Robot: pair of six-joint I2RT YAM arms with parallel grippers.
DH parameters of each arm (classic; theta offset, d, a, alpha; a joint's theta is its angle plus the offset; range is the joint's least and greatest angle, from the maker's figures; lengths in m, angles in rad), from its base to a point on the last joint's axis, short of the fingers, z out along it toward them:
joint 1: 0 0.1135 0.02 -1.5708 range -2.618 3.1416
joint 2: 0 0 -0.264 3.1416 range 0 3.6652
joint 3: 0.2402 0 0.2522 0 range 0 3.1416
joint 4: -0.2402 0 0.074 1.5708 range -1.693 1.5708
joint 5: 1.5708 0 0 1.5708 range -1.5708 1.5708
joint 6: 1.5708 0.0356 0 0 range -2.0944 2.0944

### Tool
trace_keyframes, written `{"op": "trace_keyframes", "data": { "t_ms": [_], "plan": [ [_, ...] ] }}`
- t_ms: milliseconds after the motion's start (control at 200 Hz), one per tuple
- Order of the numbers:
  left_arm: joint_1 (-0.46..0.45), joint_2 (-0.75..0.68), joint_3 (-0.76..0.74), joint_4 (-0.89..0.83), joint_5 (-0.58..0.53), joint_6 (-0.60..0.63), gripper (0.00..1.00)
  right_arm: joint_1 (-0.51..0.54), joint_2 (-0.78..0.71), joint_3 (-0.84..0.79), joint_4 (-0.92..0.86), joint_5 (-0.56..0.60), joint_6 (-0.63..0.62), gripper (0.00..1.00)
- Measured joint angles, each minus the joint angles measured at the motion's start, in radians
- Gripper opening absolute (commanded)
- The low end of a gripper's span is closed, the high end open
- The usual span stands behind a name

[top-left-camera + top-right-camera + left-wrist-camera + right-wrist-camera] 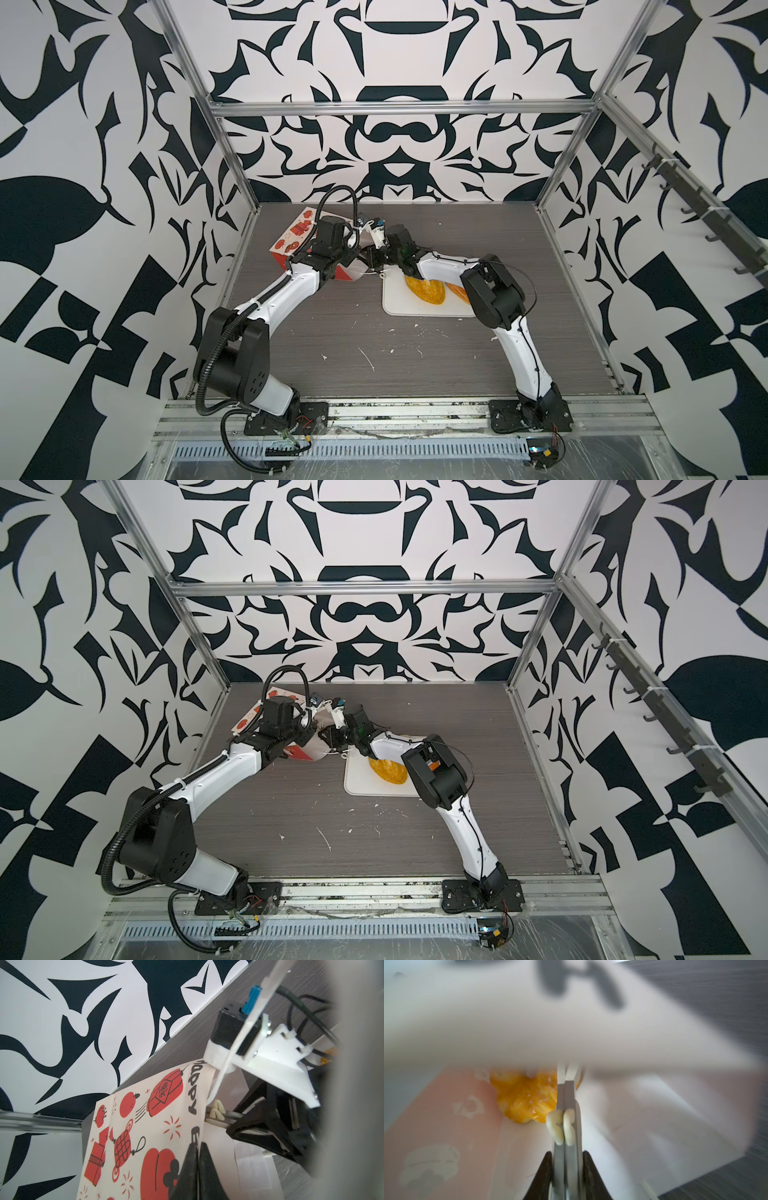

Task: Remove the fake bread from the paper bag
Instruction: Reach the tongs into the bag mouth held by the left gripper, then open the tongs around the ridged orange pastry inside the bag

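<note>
Sitting inside the paper bag (291,235): golden pastry (525,1101), just beside the right gripper (565,1088).
bag's place: on its side at the table's (374,353) far left, mouth toward the tray (395,301).
on the tray: yellow-orange flaky piece (426,291), orange-brown loaf (458,293).
left gripper (197,1147): pinched tight on the bag's rim.
right gripper's jaws: narrow, inside the mouth; tips hidden by blurred paper, so whether they grip anything cannot be told.

Both top views bright w/ even, diffuse light from overhead; shadows soft, faint under the arms on the desk (374,353); no hard glare; wide-angle stretch twd 9 and 3 o'clock; fine detail a bit soft. Left wrist view sharp mid-frame, w/ a grey unfocused mass close to the lens. Right wrist view v. blurred: paper bag (571,1022) edge smeared; only right pincer (565,1088) approx in focus.
</note>
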Motion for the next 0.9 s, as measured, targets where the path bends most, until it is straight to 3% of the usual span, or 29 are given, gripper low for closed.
{"op": "trace_keyframes", "data": {
  "t_ms": [390, 685, 900],
  "plan": [
    [-0.006, 0.043, 0.047, -0.001, -0.006, 0.052, 0.08, 0.013, -0.063, -0.096, -0.011, 0.216, -0.034, 0.06],
    [-0.006, 0.047, 0.051, -0.001, -0.031, 0.073, 0.08, 0.01, -0.129, -0.131, -0.01, 0.084, 0.061, 0.09],
    [-0.006, 0.051, 0.051, 0.003, -0.025, 0.06, 0.07, -0.008, -0.248, -0.183, -0.045, -0.026, 0.119, 0.17]
  ]
}}
